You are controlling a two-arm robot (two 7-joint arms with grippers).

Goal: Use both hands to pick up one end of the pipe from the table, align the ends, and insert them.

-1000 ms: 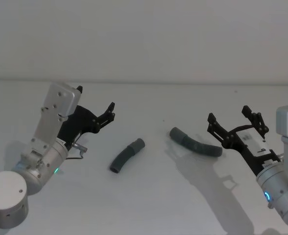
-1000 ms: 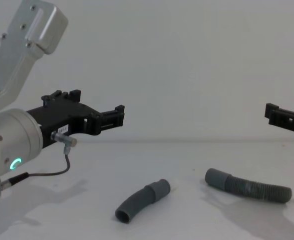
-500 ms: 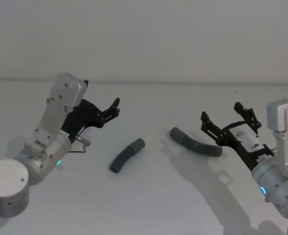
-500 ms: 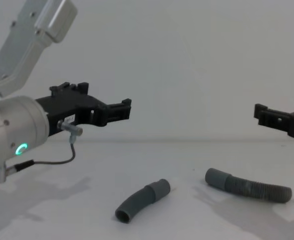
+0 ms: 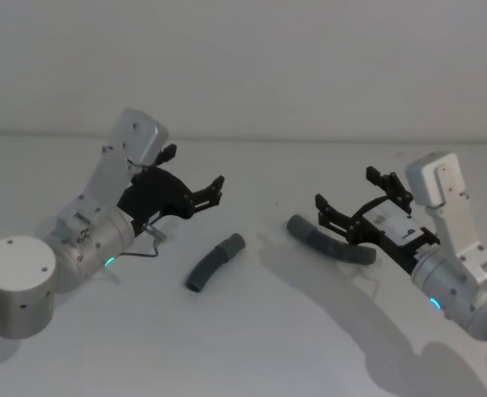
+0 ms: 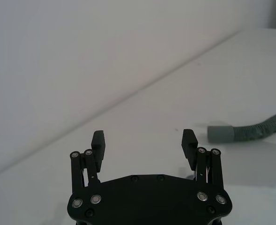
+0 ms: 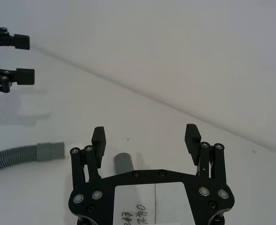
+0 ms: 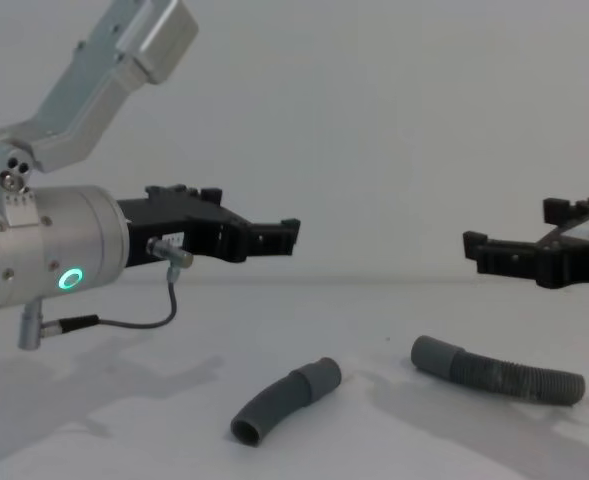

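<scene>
Grey ribbed plastic makes up both hose pieces, which lie flat on the white bench [image 5: 268, 347], neither one held. Take the short curved piece [image 5: 214, 263] as the marker. Its smooth cuff [image 5: 234, 243] points away from the robot and to the right, and its open mouth faces the robot. To the right of the short piece, near but apart, lies the longer corrugated piece [image 5: 332, 242]. The plain grey cuff [image 5: 298, 224] of that longer piece is its end closer to the short piece, and the two cuffs do not touch.

The left end effector [image 5: 193, 170] hangs in the air to the left of the short piece and farther back. Its fingers are spread wide with nothing between them, and a green ring light [image 8: 71, 279] glows on its arm. The right end effector [image 5: 347, 188] hangs well to the right of the short piece, raised over the longer piece, with its fingers likewise spread and empty. The two sets of fingertips face each other across the air above the cuffs.
</scene>
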